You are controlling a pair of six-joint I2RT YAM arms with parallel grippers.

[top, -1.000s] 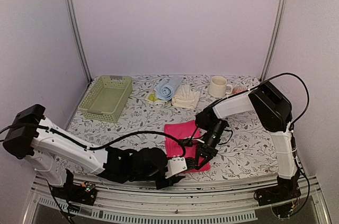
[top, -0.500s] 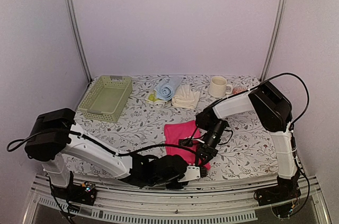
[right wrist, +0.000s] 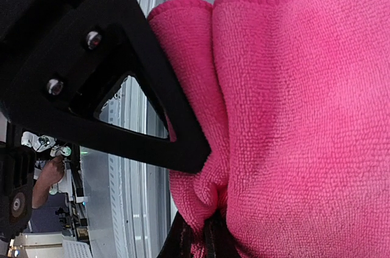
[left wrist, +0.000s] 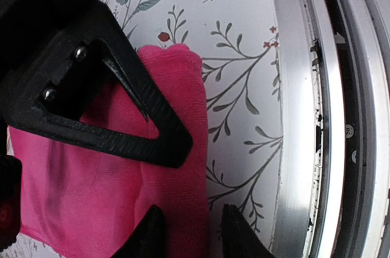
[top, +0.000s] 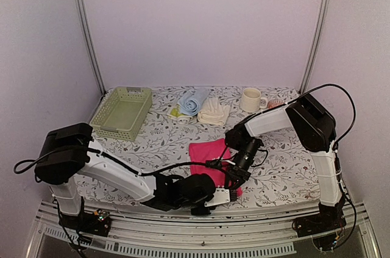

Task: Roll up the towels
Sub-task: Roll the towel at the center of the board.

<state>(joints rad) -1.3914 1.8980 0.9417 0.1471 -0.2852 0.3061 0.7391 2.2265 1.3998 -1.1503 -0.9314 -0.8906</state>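
Towel [top: 204,151] in hot pink is lying at the near edge of the counter [top: 158,142], stretching away from the arm bases, with its near hem doubling over into a first fold. The right gripper [right wrist: 198,240] is pinching that fold, jaws together on the cloth. The left gripper [left wrist: 192,236] is sitting just beside it, jaws apart and straddling the same hem. Both are working at the near end, so the roll looks set to run away from them.

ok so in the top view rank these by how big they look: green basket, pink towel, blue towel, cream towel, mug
1. green basket
2. pink towel, though partly covered
3. blue towel and cream towel: look about alike, not ranked
4. mug, smallest by a little
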